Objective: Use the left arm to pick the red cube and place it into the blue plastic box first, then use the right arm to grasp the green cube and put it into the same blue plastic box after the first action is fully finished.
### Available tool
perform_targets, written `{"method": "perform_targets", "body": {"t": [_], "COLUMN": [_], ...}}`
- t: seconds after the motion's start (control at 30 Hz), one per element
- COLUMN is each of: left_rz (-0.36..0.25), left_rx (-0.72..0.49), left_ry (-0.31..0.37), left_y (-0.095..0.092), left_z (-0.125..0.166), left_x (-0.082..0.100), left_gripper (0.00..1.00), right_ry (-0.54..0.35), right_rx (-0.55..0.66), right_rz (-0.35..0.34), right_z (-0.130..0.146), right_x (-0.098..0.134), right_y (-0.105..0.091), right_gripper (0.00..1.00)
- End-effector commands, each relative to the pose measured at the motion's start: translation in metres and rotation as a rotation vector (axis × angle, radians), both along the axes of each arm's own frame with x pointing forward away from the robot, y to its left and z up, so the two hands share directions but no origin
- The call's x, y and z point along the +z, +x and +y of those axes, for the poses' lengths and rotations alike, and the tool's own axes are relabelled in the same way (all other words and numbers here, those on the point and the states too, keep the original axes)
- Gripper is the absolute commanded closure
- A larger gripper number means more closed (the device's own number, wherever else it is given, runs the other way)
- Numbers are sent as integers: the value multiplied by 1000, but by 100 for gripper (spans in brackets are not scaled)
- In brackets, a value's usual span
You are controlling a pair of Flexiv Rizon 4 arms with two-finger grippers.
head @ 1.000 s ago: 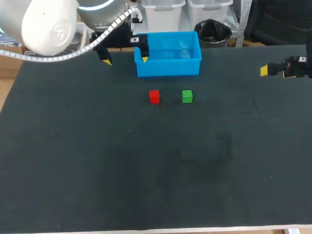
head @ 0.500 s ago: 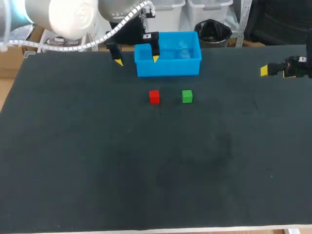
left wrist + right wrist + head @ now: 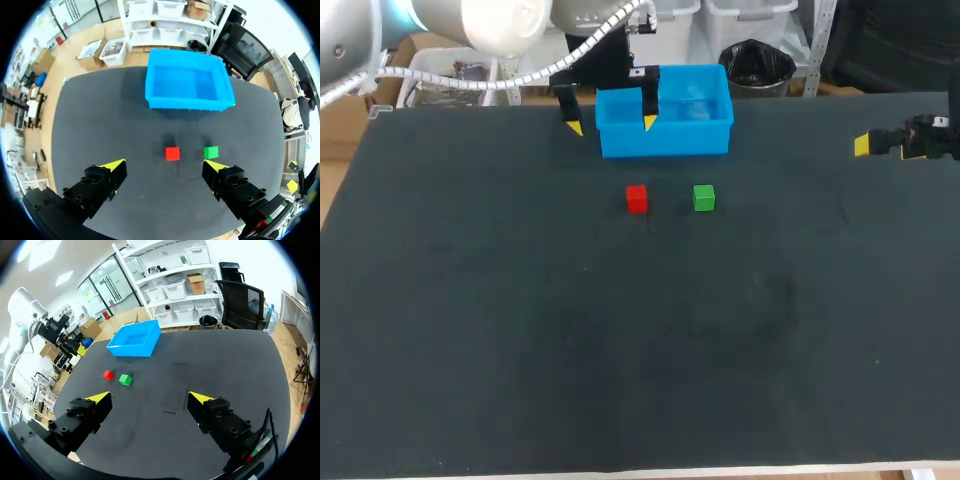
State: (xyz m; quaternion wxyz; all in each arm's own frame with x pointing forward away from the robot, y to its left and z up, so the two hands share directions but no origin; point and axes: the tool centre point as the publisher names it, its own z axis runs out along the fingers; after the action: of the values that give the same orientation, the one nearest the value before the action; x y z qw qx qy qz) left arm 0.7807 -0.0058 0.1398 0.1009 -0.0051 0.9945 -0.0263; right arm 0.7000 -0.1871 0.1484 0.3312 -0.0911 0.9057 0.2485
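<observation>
The red cube (image 3: 637, 198) and the green cube (image 3: 704, 197) sit side by side on the black table, just in front of the blue plastic box (image 3: 665, 128). My left gripper (image 3: 610, 124) hangs open high above the table; in the head view its yellow tips overlap the box's left end. From the left wrist the red cube (image 3: 172, 153) and green cube (image 3: 211, 152) lie ahead between the open fingers of the left gripper (image 3: 166, 165), with the empty box (image 3: 188, 86) beyond. My right gripper (image 3: 148, 399) is open at the table's right edge, far from both cubes.
The black table (image 3: 620, 340) carries nothing else. My right arm's fingertip (image 3: 863, 145) shows at the right edge in the head view. The left arm with its white cable (image 3: 520, 75) comes in over the back left corner.
My left arm has swung to the right, carrying its open gripper from the box's left side to over the box's left end. Cubes, box and right arm have not moved.
</observation>
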Motion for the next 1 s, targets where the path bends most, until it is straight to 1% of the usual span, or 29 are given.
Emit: {"method": "perform_targets", "body": {"t": [0.03,0.2,0.23,0.27,0.3,0.33,0.37,0.4,0.43,0.47,0.5,0.53,0.6,0.63,0.73,0.77,0.83,0.87,1.0], "left_rz": [15,15,8,32,44,29,42,67,48,51,68,58,71,64,72,73,86,88,105], "left_rx": [-3,-3,3,16,14,13,21,12,8,12,13,4,4,-7,-15,-15,-15,-16,-16], "left_ry": [4,4,5,9,-7,16,23,-14,4,7,-14,-17,-23,-24,-22,-7,-12,1,16], "left_y": [4,4,6,7,8,8,9,9,8,9,9,10,11,11,12,12,13,13,14], "left_z": [-2,-2,-1,-1,-1,-3,-4,-5,-7,-8,-8,-9,-11,-12,-15,-16,-17,-18,-20], "left_x": [1,1,-5,-10,-20,-27,-33,-43,-48,-52,-57,-60,-67,-69,-76,-79,-85,-88,-103], "left_gripper": [0,0,0,0,0,0,0,0,0,0,0,0,0,0,0,0,0,0,0], "right_ry": [-3,-3,-3,-3,-3,-3,-3,-3,-3,-3,-3,-3,-3,-3,-3,-3,-3,-3,-3], "right_rx": [-2,-2,-2,-2,-2,-2,-2,-2,-2,-2,-2,-2,-2,-2,-2,-2,-2,-2,-2], "right_rz": [1,1,1,1,1,1,1,1,1,1,1,1,1,1,1,1,1,1,1], "right_z": [0,0,0,0,0,0,0,0,0,0,0,0,0,0,0,0,0,0,0], "right_x": [1,1,1,1,1,1,1,1,1,1,1,1,1,1,1,1,1,1,1], "right_y": [0,0,0,0,0,0,0,0,0,0,0,0,0,0,0,0,0,0,0], "right_gripper": [0,0,0,0,0,0,0,0,0,0,0,0,0,0,0,0,0,0,0]}}
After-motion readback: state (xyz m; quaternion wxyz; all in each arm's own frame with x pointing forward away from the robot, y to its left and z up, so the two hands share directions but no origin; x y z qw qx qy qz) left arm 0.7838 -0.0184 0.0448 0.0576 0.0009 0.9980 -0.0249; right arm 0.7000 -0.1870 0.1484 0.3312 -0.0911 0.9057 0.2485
